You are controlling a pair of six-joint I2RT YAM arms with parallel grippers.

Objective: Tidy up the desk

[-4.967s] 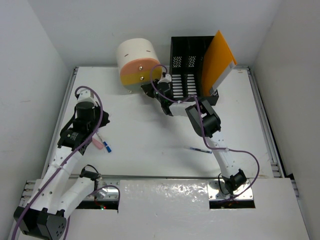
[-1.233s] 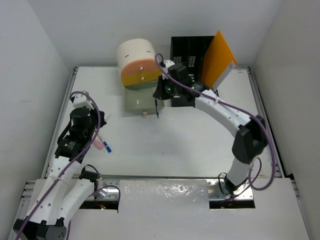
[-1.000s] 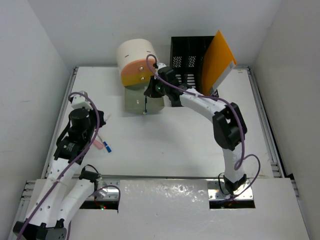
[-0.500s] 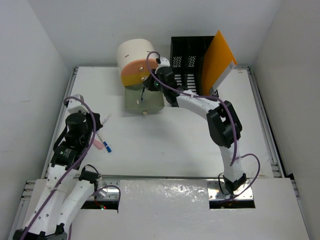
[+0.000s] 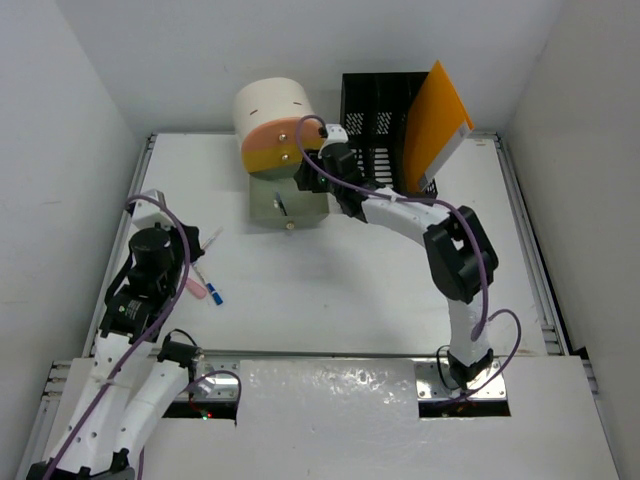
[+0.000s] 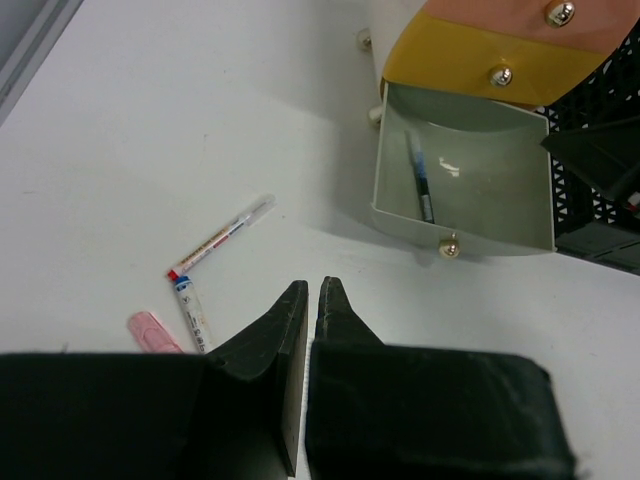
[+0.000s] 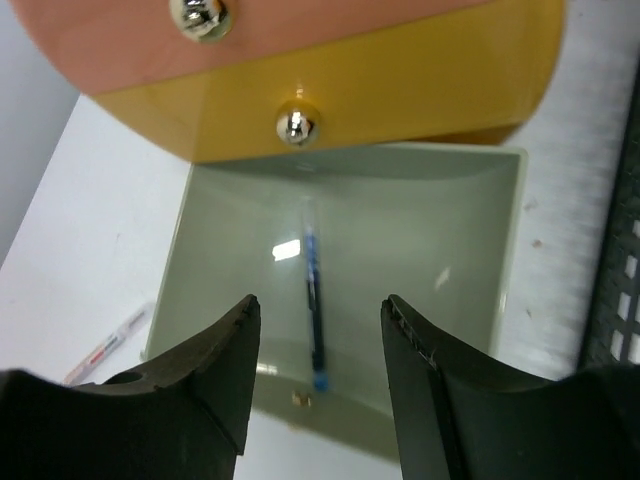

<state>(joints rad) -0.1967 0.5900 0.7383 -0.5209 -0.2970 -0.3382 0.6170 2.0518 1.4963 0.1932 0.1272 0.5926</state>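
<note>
The desk is a white tabletop. At its back stands a round drawer unit with a pink and a yellow front. Its lowest drawer, grey-green, is pulled out. A blue pen lies inside on the drawer floor, also visible as the pen in the left wrist view. My right gripper hangs open just above the drawer, with the pen below the gap and nothing between its fingers. My left gripper is shut on nothing, raised over the desk's left side.
A red-tipped marker, a blue-capped tube and a pink eraser lie on the left of the desk. A black crate holding an orange folder stands at the back right. A foil strip runs along the near edge.
My right gripper carried the pen over the drawer, then opened; the pen now lies in the drawer. My left arm rose slightly and shifted a little to the left.
</note>
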